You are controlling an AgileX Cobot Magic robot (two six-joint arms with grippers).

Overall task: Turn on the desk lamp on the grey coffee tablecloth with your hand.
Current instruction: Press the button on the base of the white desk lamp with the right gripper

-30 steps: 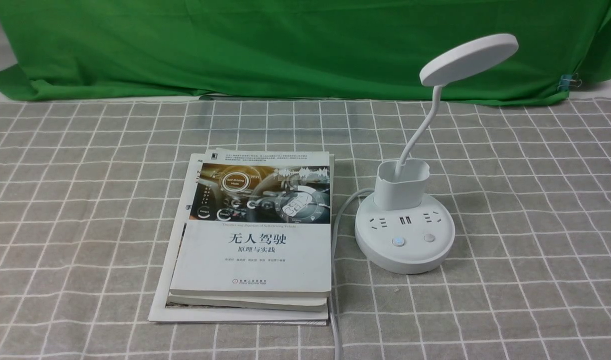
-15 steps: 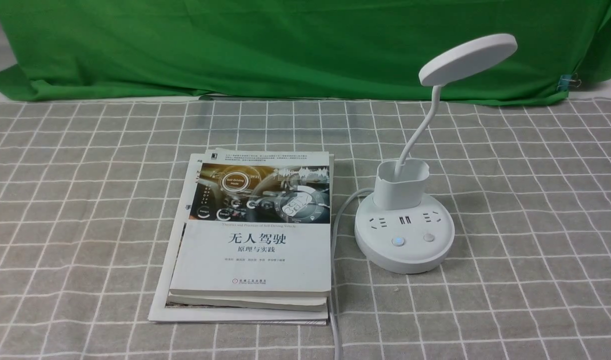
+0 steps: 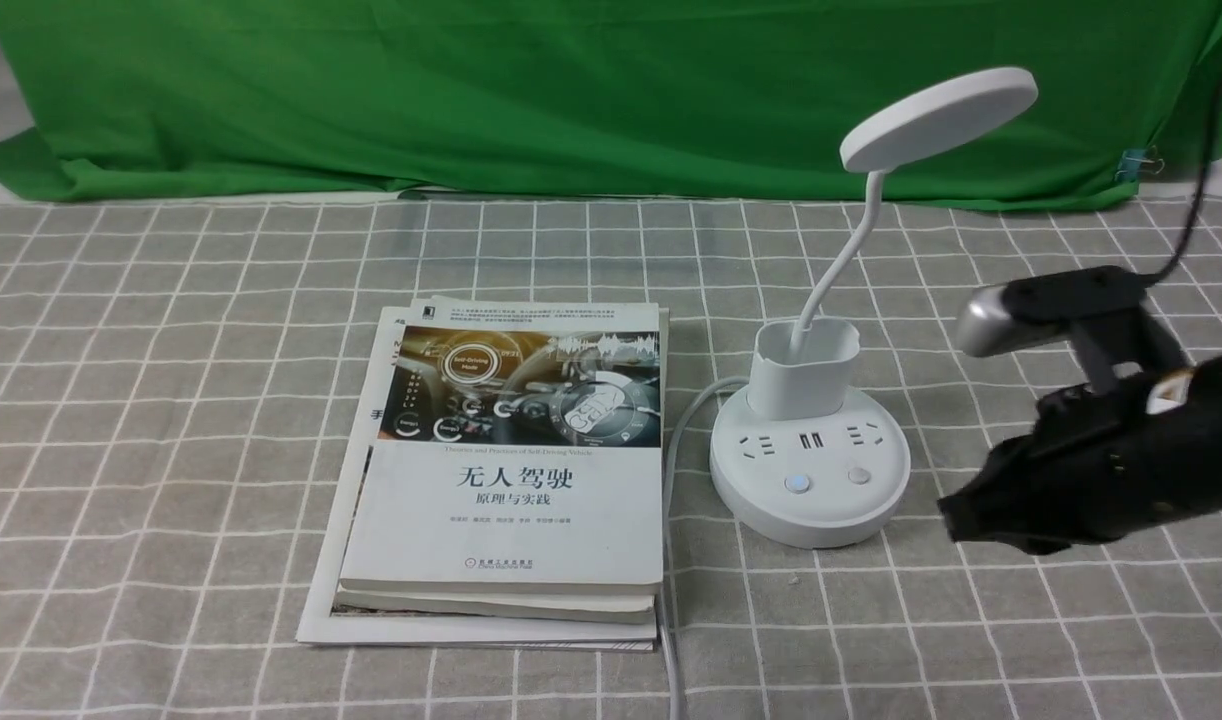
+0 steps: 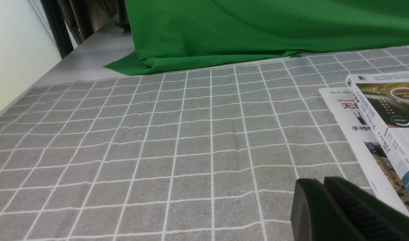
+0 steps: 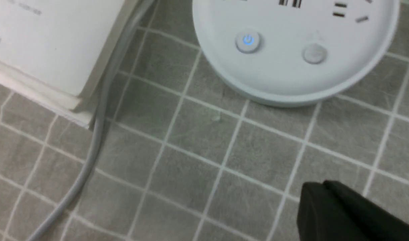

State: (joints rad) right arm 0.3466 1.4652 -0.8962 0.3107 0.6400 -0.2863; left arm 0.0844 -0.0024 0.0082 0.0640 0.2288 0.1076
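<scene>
- While the desk lamp point(image 3: 803, 375) stands upright on the grey coffee tablecloth point(image 3: 171, 400), a bit right of the middle in the front view, the right gripper point(image 3: 956, 518) hangs low just to the right of it and does not touch it.
- The dark tip of this gripper points at the lamp's round base point(image 3: 809, 520). In the right wrist view its jaws look pressed together.
- Two buttons sit near the front edge of the base. The button with a blue light point(image 3: 797, 485) is on the left and the plain button point(image 3: 858, 476) is on the right.
- The flat round head point(image 3: 937, 118) is up high and tilted. A thin neck point(image 3: 841, 260) bends down from it into the cup-like holder point(image 3: 803, 390).
- A grey cord point(image 3: 671, 470) runs from the base toward the near edge of the cloth, between the lamp and a stack of books point(image 3: 511, 500).
- The books lie flat on the cloth, to the left of the lamp.
- The left gripper point(image 4: 321, 187) shows only in the left wrist view. It is low over the cloth, close to the books, with its jaws pressed together.
- A green cloth point(image 3: 571, 90) hangs at the back.
</scene>
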